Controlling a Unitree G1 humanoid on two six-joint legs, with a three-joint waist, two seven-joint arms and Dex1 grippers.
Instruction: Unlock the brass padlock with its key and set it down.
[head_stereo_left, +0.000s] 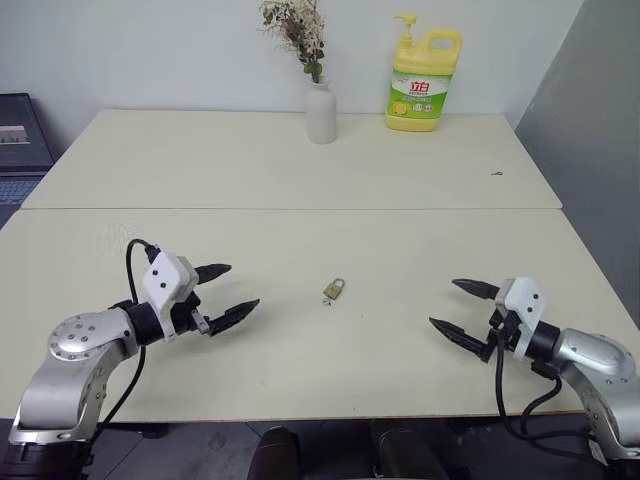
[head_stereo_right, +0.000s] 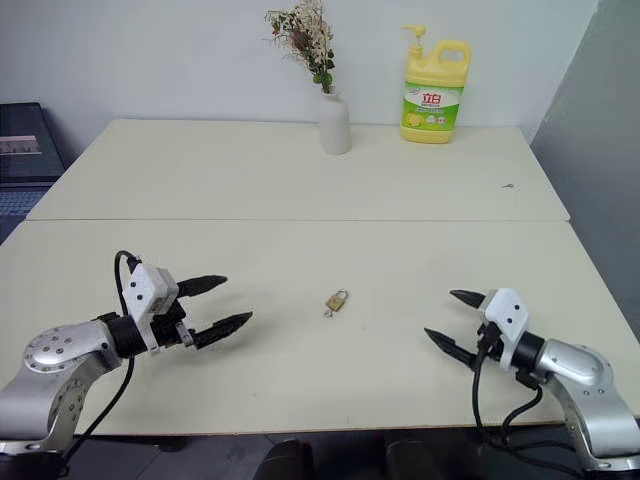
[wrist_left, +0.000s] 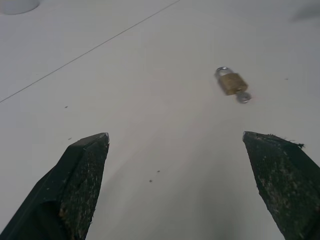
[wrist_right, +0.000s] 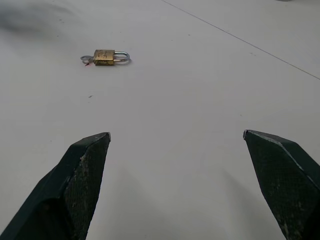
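- Ahead, the cream table (head_stereo_left: 300, 180) meets a white wall, bearing a vase (head_stereo_left: 321, 112) and yellow bottle (head_stereo_left: 424, 80).
- Between my spread left gripper (head_stereo_left: 222, 292) and spread right gripper (head_stereo_left: 458, 308), well apart, the brass padlock (head_stereo_left: 334, 289) lies flat.

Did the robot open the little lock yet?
Not yet. The brass padlock lies on the table, shackle shut, its key in the bottom. The left gripper and right gripper are open on either side of it, holding nothing. Grabbing, unlocking and setting down remain.

A plain office or lab room is suggested: a pale tabletop (head_stereo_left: 300, 170) set against a white wall, a laptop (head_stereo_left: 20, 140) seen at its edge.
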